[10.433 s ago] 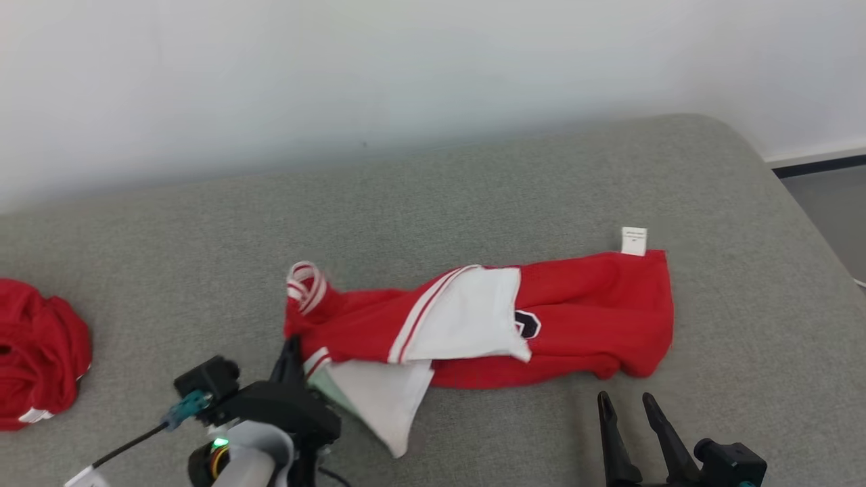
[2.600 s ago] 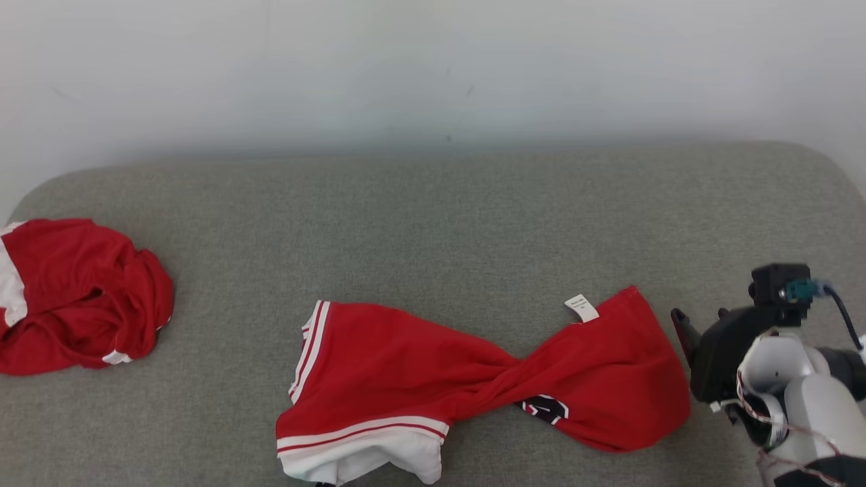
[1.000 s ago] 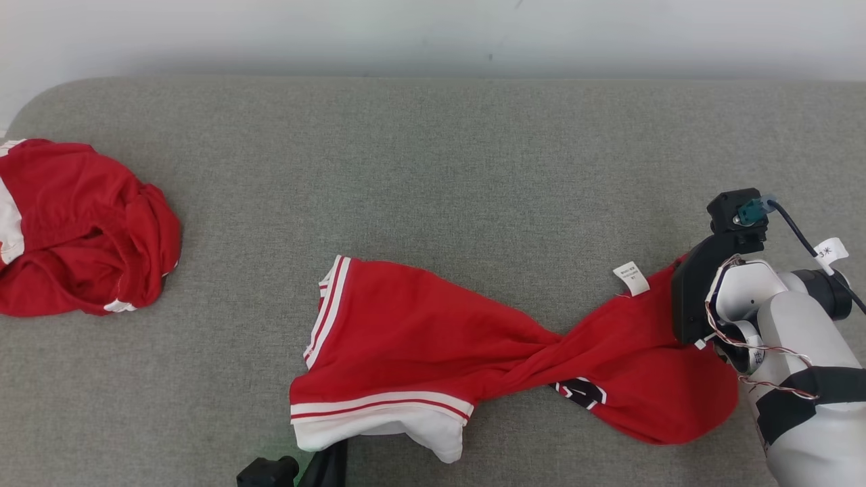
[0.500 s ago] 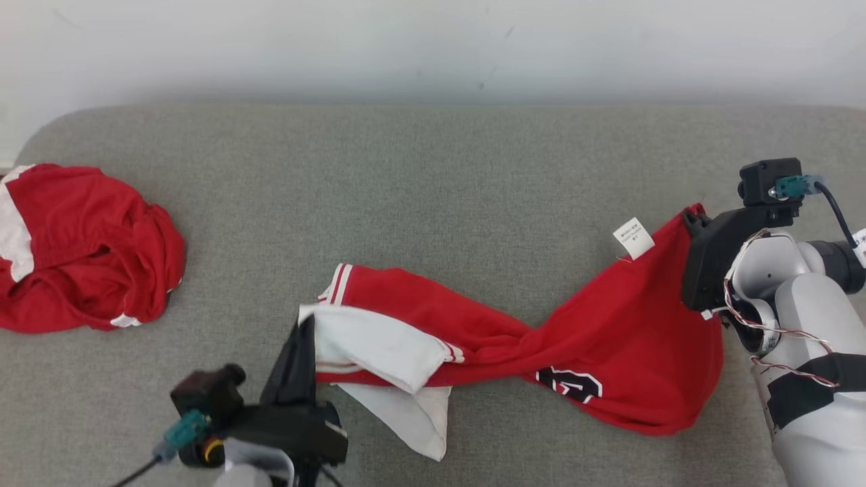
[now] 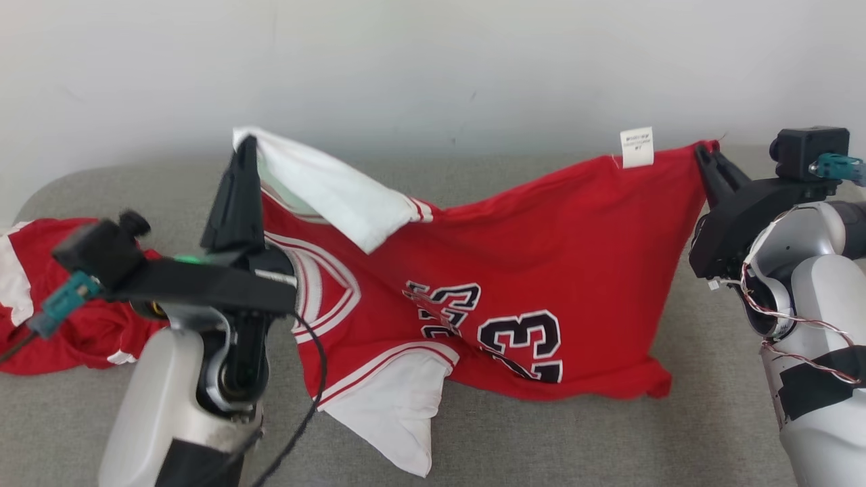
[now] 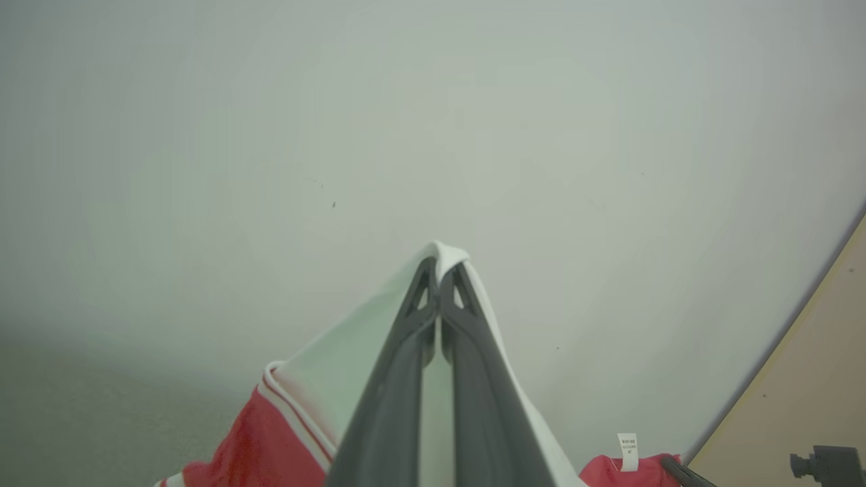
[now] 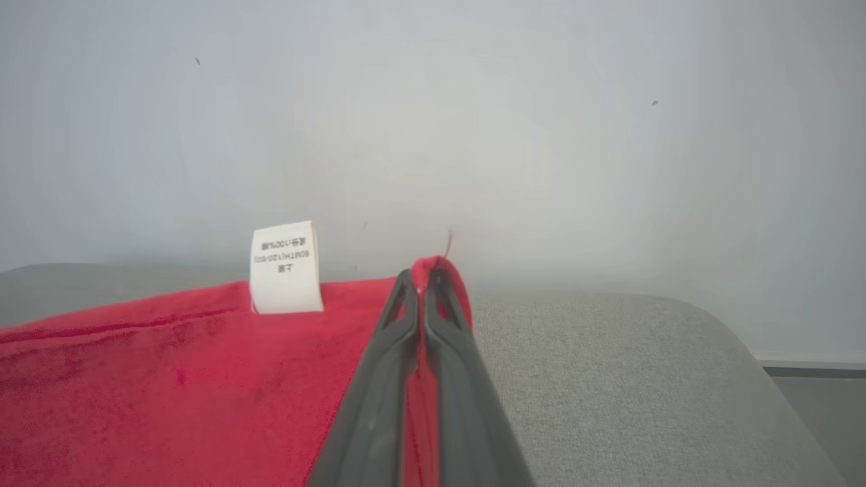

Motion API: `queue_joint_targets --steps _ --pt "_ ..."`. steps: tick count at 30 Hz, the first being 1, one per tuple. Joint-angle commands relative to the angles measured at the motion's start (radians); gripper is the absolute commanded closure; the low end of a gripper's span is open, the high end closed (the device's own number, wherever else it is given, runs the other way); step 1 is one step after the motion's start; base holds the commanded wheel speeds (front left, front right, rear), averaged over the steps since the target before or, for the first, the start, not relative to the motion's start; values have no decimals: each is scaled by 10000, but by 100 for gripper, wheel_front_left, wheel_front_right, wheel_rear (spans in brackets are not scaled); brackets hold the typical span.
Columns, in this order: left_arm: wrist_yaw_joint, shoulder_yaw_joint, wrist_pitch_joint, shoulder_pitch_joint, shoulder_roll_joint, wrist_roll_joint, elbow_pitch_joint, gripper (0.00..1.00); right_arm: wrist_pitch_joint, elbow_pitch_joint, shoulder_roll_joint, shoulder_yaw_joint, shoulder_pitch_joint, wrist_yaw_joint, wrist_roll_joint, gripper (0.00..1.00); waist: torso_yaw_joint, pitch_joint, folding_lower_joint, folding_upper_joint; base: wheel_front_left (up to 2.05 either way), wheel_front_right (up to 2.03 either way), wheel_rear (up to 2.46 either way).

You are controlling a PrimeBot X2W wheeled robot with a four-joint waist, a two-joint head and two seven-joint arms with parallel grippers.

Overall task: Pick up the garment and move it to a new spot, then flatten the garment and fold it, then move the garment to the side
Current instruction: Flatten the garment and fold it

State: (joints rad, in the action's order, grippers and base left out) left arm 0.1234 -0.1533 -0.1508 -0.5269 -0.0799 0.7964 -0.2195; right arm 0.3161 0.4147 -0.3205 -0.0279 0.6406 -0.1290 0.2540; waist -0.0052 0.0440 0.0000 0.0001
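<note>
The red jersey [image 5: 514, 284] hangs above the grey cushion [image 5: 541, 439], spread between the two arms. Its lower edge sags toward the cushion at 6 o'clock; whether it touches I cannot tell. The left gripper [image 5: 245, 141] is pinched tight on a white corner at the jersey's 10 o'clock. The right gripper [image 5: 701, 150] is clamped on the red corner at 2 o'clock, just beside the white care label [image 5: 636, 147].

This looks like the carry to a new spot. To do it well, both pinches should hold firm, with the grippers level and well apart so the top edge is taut. Lifting enough for the trailing hem to clear the cushion would prevent dragging and bunching. The white corner at 10 o'clock is flopped over, so the lay-down should let it fall open.

Count: one jersey held, one crumpled red garment [image 5: 40, 318] lying at 9 o'clock, two grippers, one label.
</note>
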Motion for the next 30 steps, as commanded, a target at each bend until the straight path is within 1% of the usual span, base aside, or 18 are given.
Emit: queue_joint_targets --steps 1,12,15,19,25,30 --pt "23 67 46 -275 -37 125 60 100 -160 -109 9 47 64 -36 29 100 -134 -209 0 -1 0 0 0" --pt "49 177 494 -2442 -63 671 -579 100 -1291 -936 153 333 444 -36 -94 100 -501 -663 0 -1 0 0 0" --pt "59 235 728 -3019 -92 1004 -790 100 -1569 -1137 166 342 617 -36 -168 100 -608 -695 0 -1 0 0 0" --pt "77 95 1083 -3677 -226 1140 -945 100 -1802 -1341 163 396 758 -36 -186 100 -721 -723 0 -1 0 0 0" --pt "90 -72 1265 -4243 -320 1304 -1106 100 -1878 -1471 127 438 699 -36 -196 100 -817 -730 0 -1 0 0 0" --pt "69 -80 1098 -4215 -234 1519 -1329 100 -1865 -1423 220 371 556 -36 -160 100 -915 -666 0 -1 0 0 0"
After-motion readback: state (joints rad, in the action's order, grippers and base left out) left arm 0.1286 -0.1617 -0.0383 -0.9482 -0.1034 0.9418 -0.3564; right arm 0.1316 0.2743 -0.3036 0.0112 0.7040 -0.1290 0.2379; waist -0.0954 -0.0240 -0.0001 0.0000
